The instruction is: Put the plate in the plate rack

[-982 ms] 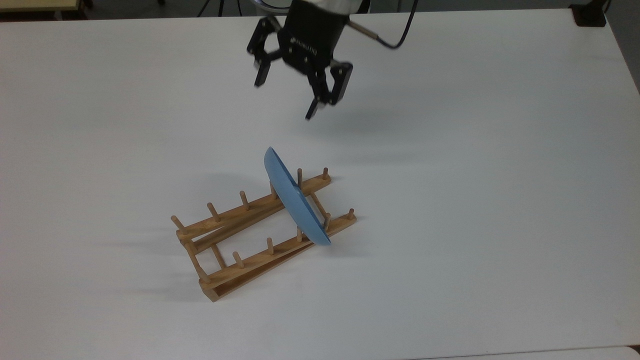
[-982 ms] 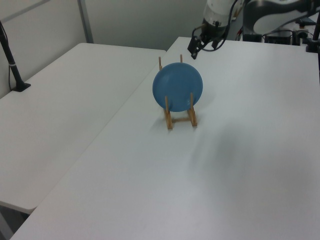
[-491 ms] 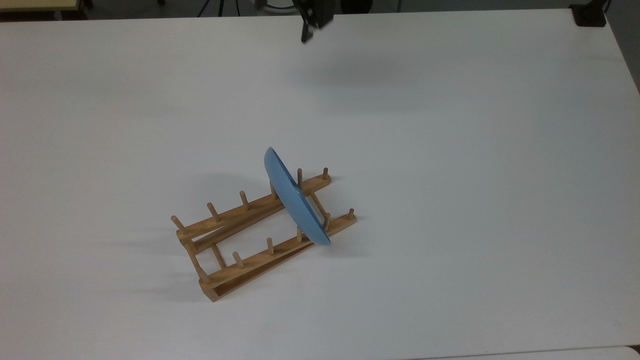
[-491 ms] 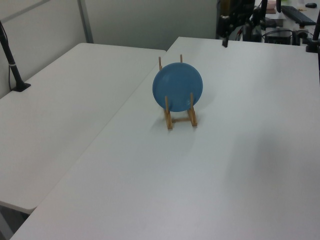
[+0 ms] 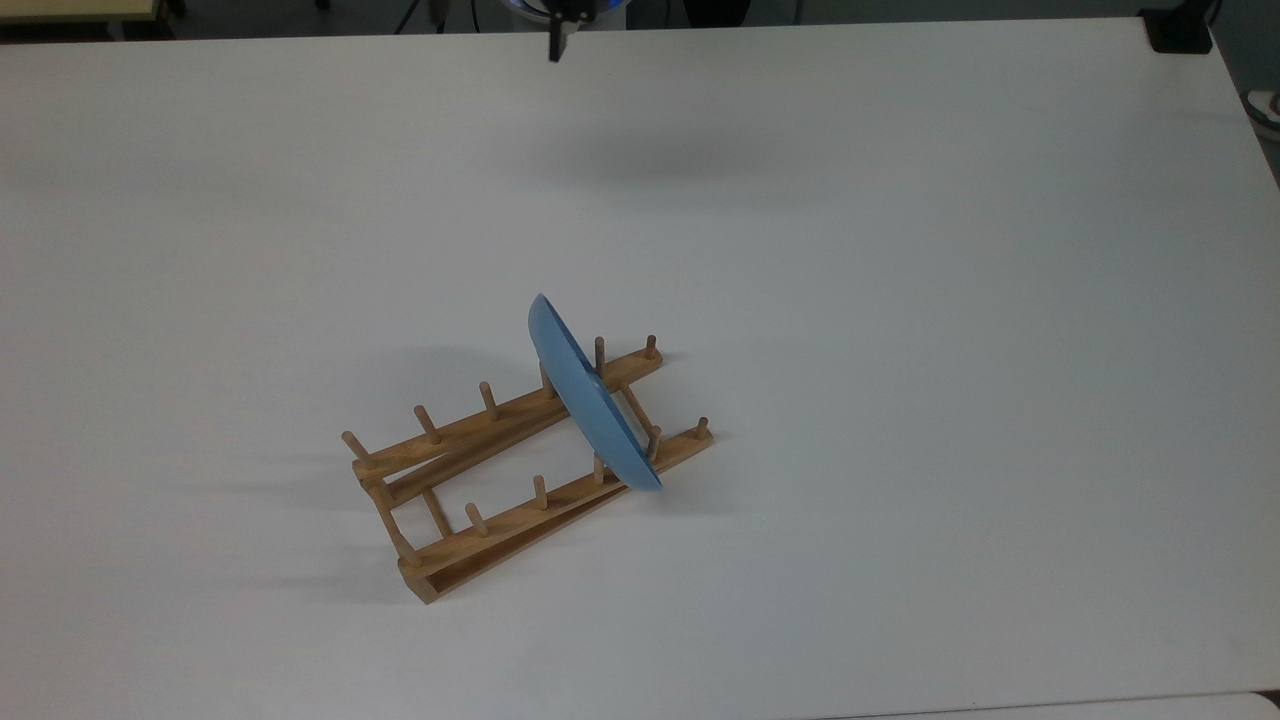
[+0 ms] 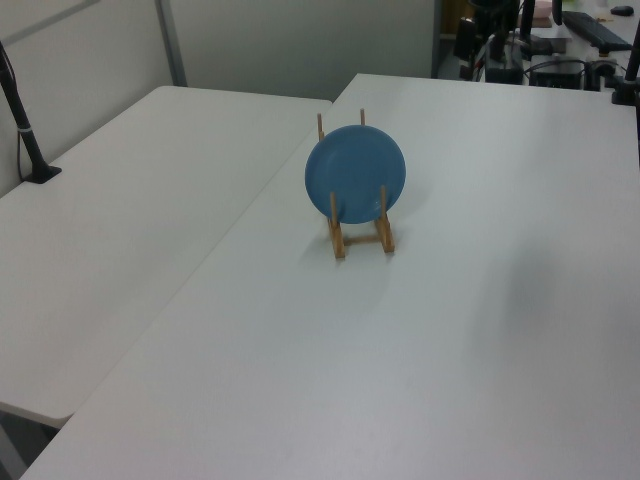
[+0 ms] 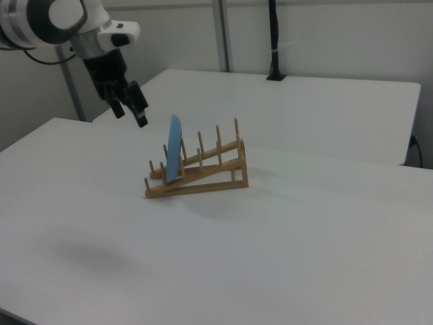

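- Light-blue plate (image 5: 588,397) stands on edge in the wooden plate rack (image 5: 505,475), slotted between pegs near the low end, which is the end at the top view's right. It leans a little toward the taller end.
- In the left view the plate (image 6: 355,174) faces the camera, seated across both rails of the rack (image 6: 361,236).
- Tool (image 7: 130,106) is up and well clear of the plate (image 7: 174,157), off to the right view's left; nothing in it, prongs apart as far as I can tell.
- My read: placement is done, the step in hand is the retreat.
- To do it well I'd take the arm up and away, never back over the rack (image 7: 200,172), so nothing clips the plate's top rim.
- Risk: the plate sits close to the rack's end, so a nudge could tip it onto the white surface (image 5: 900,300).
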Available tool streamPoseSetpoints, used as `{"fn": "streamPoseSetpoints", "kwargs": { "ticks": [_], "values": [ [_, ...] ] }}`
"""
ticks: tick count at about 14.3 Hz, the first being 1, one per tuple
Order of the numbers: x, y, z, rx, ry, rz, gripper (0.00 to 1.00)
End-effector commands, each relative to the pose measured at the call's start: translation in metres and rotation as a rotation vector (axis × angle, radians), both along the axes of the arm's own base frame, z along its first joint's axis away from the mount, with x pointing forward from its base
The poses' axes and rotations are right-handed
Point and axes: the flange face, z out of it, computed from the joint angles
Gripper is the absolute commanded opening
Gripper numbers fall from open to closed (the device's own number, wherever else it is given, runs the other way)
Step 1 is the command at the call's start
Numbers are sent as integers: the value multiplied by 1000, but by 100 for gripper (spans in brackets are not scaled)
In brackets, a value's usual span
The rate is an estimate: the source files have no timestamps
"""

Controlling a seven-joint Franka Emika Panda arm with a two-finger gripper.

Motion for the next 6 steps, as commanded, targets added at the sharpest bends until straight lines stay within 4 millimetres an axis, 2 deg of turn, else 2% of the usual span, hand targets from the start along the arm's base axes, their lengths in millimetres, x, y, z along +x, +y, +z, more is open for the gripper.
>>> {"fn": "streamPoseSetpoints", "kwargs": {
  "ticks": [1, 6],
  "values": [
    [5, -12, -2, 7, -14, 155, 100],
    [4, -14, -4, 25, -4, 173, 100]
  ]
}}
